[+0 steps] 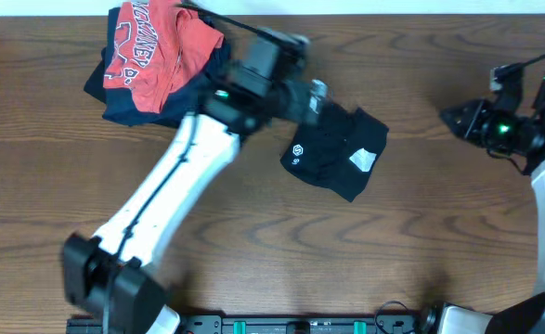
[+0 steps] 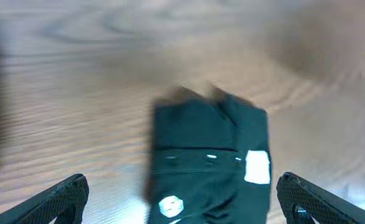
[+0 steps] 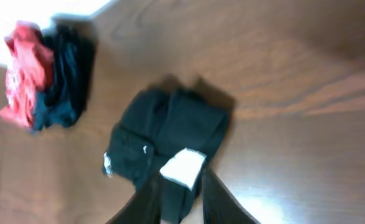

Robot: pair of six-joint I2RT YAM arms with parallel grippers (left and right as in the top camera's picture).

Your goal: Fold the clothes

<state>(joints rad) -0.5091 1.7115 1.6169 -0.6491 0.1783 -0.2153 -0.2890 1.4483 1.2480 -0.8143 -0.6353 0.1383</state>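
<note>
Overhead view: the left gripper point(image 1: 320, 97) hangs with its fingers spread wide and holds nothing. The folded black short-sleeved soft-fabric T-shirt point(image 1: 332, 153) lies flat on the brown wooden table point(image 1: 253, 269) just below and ahead of it. In the left wrist view the shirt point(image 2: 207, 149) fills the gap between the two parted fingers point(image 2: 61, 199), its small white emblem point(image 2: 170, 205) and pale neck label point(image 2: 257, 167) facing up. The right gripper point(image 1: 450, 119) sits well apart from the shirt, off to its far side. In its own blurred view its jaws stand a little parted and empty. A red shirt with white lettering point(image 1: 156, 46) lies on a dark navy garment point(image 1: 114, 107) behind the left gripper.
</note>
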